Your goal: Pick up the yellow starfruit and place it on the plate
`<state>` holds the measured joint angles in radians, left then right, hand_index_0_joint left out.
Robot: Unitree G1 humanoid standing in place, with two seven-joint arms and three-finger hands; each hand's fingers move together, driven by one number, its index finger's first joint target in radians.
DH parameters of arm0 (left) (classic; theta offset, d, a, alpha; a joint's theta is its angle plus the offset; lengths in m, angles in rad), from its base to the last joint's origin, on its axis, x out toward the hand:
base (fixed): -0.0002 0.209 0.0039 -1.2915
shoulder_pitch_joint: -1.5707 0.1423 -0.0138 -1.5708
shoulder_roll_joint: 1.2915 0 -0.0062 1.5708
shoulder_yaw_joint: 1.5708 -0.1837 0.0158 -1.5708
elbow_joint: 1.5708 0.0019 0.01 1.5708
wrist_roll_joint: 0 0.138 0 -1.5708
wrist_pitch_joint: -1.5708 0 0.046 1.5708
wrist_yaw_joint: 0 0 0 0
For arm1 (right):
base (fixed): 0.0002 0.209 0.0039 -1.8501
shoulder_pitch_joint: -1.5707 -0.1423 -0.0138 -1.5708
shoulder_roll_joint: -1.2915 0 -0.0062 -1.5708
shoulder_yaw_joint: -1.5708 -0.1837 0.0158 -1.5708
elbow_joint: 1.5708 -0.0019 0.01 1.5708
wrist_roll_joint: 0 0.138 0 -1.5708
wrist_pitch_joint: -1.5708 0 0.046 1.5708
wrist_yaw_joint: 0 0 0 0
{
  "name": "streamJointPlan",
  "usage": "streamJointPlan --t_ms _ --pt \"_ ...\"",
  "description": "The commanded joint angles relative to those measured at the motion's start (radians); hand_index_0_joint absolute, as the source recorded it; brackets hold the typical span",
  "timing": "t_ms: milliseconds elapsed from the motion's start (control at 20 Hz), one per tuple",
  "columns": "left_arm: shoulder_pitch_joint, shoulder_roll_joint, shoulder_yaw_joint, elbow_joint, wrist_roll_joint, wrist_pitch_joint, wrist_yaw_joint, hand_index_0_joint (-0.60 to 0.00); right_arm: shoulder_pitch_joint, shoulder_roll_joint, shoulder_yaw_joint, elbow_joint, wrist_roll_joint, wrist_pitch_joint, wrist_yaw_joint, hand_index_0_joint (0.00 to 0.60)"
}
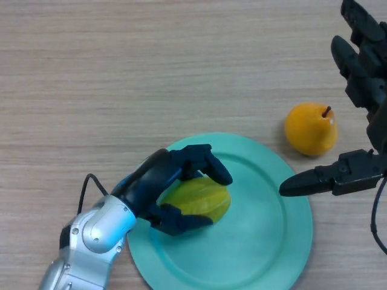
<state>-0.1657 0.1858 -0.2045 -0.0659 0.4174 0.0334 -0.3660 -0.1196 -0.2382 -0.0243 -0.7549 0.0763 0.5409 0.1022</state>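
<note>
The yellow starfruit [202, 198] lies on the left part of the round teal plate [266, 229]. My left hand [158, 181] comes in from the lower left, with its fingers curled over the top of the fruit and its thumb under its near side. My right hand [363, 90] is at the right edge, fingers straight and spread, thumb pointing left over the plate's right rim, holding nothing.
An orange-yellow pear [311, 128] with a short stem stands on the wooden table [121, 72] just beyond the plate's right rim, close to my right hand.
</note>
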Motion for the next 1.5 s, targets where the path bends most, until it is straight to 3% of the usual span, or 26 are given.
streamJointPlan --t_ms 50,250,400,500,600,650,850,1000,1200,1300,1500 --pt "-0.034 0.004 0.033 -0.013 0.082 -0.219 0.116 0.000 -0.017 -0.016 -0.042 -0.059 -0.024 -0.123 -0.006 0.000" --pt "-0.037 0.004 0.066 -0.154 -0.004 -0.199 0.147 0.000 -0.017 -0.012 -0.036 -0.060 -0.031 -0.128 -0.013 0.000" --pt "-0.035 0.016 0.129 -0.296 -0.076 -0.122 0.078 0.000 -0.022 -0.014 -0.037 -0.060 -0.030 -0.118 -0.011 0.000" --pt "-0.037 0.036 0.194 -0.355 -0.221 -0.114 0.101 0.000 -0.029 -0.018 -0.043 -0.053 -0.030 -0.113 -0.006 0.000" --pt "-0.057 0.059 0.267 -0.390 -0.429 -0.020 0.127 0.000 -0.022 -0.019 -0.051 -0.052 -0.026 -0.123 0.000 0.000" --pt "-0.077 0.089 0.319 -0.381 -0.552 0.020 0.142 0.000 -0.031 -0.021 -0.061 -0.054 -0.021 -0.137 -0.004 0.000" --pt "-0.112 0.158 0.421 -0.385 -0.741 0.078 0.262 0.000 -0.026 -0.022 -0.064 -0.021 -0.019 -0.187 -0.012 0.000" --pt "-0.091 0.176 0.434 -0.387 -0.736 0.088 0.310 0.000 -0.023 -0.022 -0.065 -0.015 -0.007 -0.202 -0.015 0.000" --pt "-0.051 0.159 0.429 -0.397 -0.735 0.088 0.338 0.000 -0.011 -0.023 -0.068 -0.014 0.015 -0.211 -0.020 0.000" --pt "-0.052 0.159 0.428 -0.420 -0.748 0.105 0.328 0.000 0.004 -0.026 -0.047 -0.016 -0.021 -0.194 0.011 0.000" --pt "-0.032 0.158 0.435 -0.479 -0.772 0.113 0.291 0.000 -0.001 -0.014 -0.039 -0.024 -0.037 -0.195 0.008 0.000"
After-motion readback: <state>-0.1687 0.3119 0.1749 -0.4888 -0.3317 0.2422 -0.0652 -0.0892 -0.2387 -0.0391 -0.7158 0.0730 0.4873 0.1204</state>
